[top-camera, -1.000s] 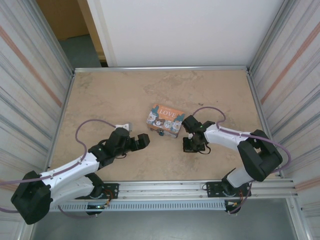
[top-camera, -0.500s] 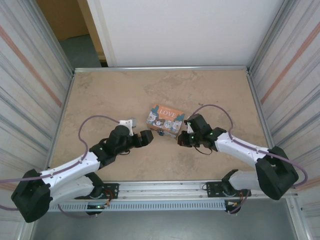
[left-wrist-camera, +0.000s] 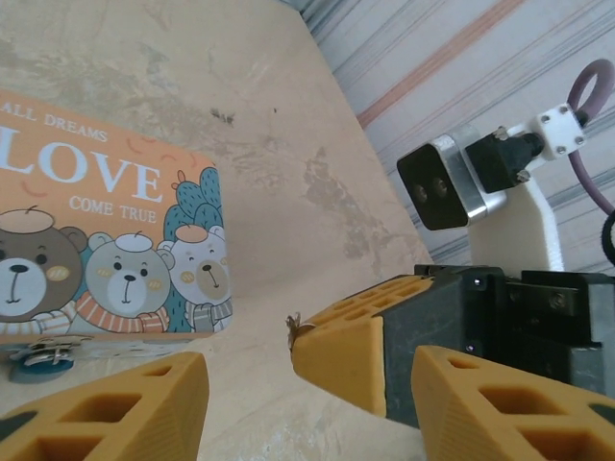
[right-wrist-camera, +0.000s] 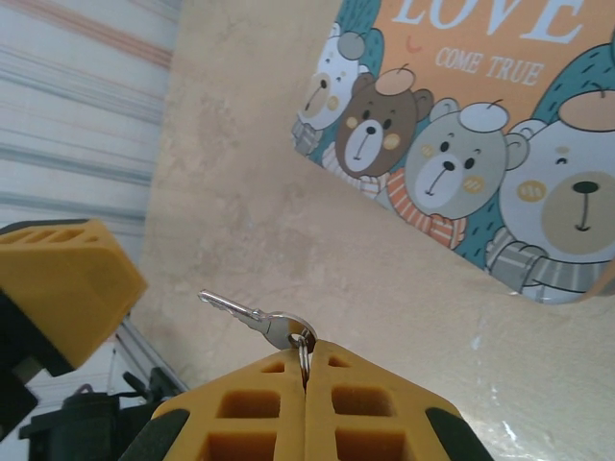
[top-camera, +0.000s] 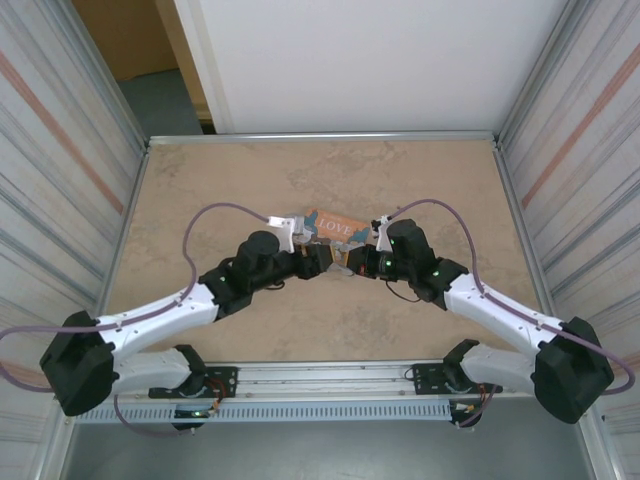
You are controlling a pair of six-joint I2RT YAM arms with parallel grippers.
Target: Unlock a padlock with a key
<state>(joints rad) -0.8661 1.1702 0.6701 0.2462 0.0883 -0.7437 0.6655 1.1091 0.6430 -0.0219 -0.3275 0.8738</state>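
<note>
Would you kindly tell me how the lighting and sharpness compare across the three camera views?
Top external view: soft, even light, faint shadows; the orange-and-teal bear-print box is small but legible. Left wrist view: the box's print is crisp, without glare. Right wrist view: the small silver key pinched in the right claw is sharp, not blown out.

The pale, marbled bench [top-camera: 230, 180], framed by a metal rim, is carrying an orange-and-teal "LOVE" box [left-wrist-camera: 96, 192], which is lying flat near its middle. A small dark blue padlock [left-wrist-camera: 34, 363] is hanging from the clasp at the box's bear-printed edge
</note>
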